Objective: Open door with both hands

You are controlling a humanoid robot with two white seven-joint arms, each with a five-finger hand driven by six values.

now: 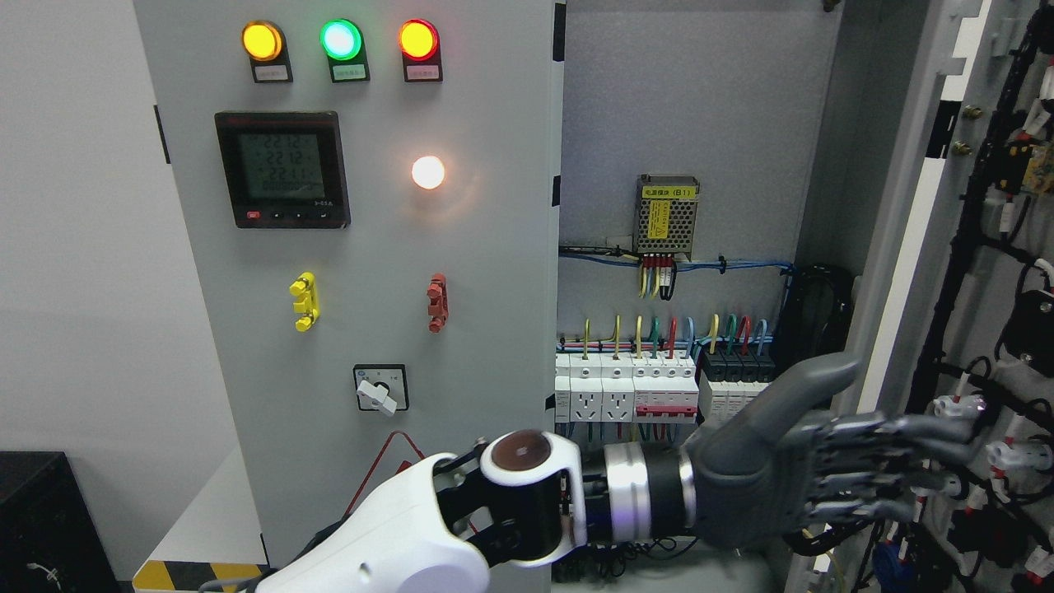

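One hand only in view: the left hand (790, 469). Four grey fingers (889, 461) out straight and close together, thumb up, holding nothing. Laid flat toward the inside of the right door (893, 247), near its bottom edge; hard to say if really touching. Behind the hand, a shiny wrist ring, then the white arm (412, 535), coming in from the bottom left corner and reaching right across the cabinet. No right hand to see at all.

Right door already swung wide open, off at the right edge of the cabinet. Left door (370, 247) still shut, with three coloured lights, a little screen and a turn switch on its front. Between the two doors, the open inside: a row of white switches (626, 387) and a small yellow-labelled box (667, 216) up higher.

Probably a hard metal door, stiff, not bendy, easy to swing on its hinges. Smooth paint, so likely slippery for flat fingers. Lots of black wires (972, 247) and plugs on its inside, easy to hurt. Best to push on the bare long edge, not on the wires. For the left door, best to hook its free edge in the middle of the cabinet.
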